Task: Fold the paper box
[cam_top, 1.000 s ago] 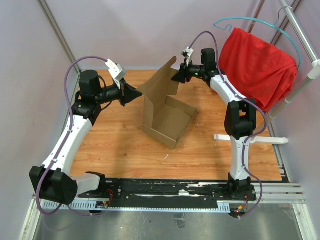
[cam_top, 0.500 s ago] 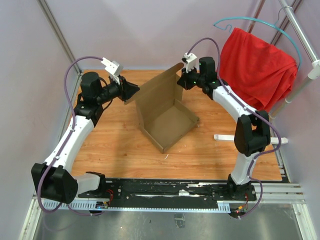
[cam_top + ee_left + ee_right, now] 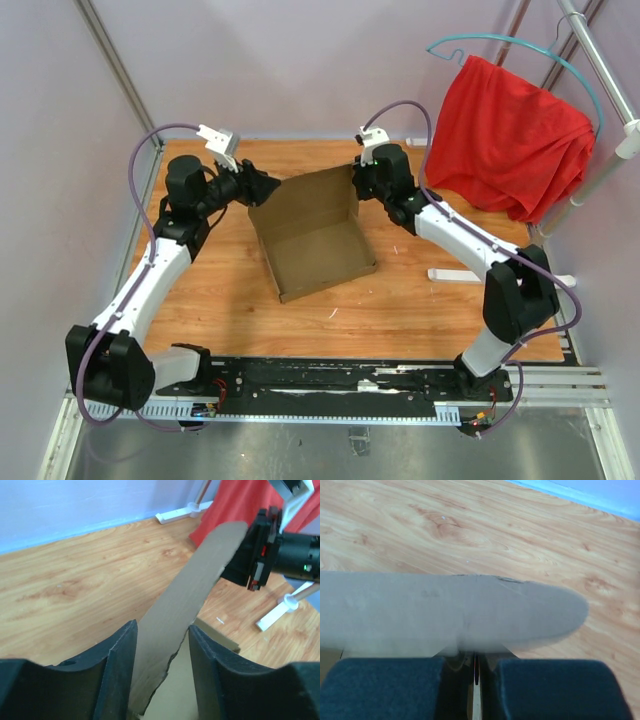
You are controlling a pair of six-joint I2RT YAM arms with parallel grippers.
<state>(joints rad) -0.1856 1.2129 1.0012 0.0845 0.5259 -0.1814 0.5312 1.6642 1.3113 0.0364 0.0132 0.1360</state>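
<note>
The paper box (image 3: pixel 318 238), plain brown cardboard, lies open on the wooden table as a shallow tray with raised walls. My left gripper (image 3: pixel 264 187) is at its back left corner. In the left wrist view its jaws stand open (image 3: pixel 161 652) around the thin back wall (image 3: pixel 190 600), which lies against the left finger (image 3: pixel 117 665). My right gripper (image 3: pixel 358 179) is at the back right corner, shut on the same wall's rounded flap (image 3: pixel 445 612). The right wrist view shows the pads (image 3: pixel 390 687) closed together under it.
A red cloth (image 3: pixel 510 125) hangs on a teal hanger (image 3: pixel 500 42) from a white rack at the right. The rack's white foot (image 3: pixel 455 274) lies on the table to the right of the box. Purple walls close in the back and sides.
The box has turned and settled flatter, its tall back flap brought down. My right gripper closed on the flap and moved toward the front. My left gripper has opened.
</note>
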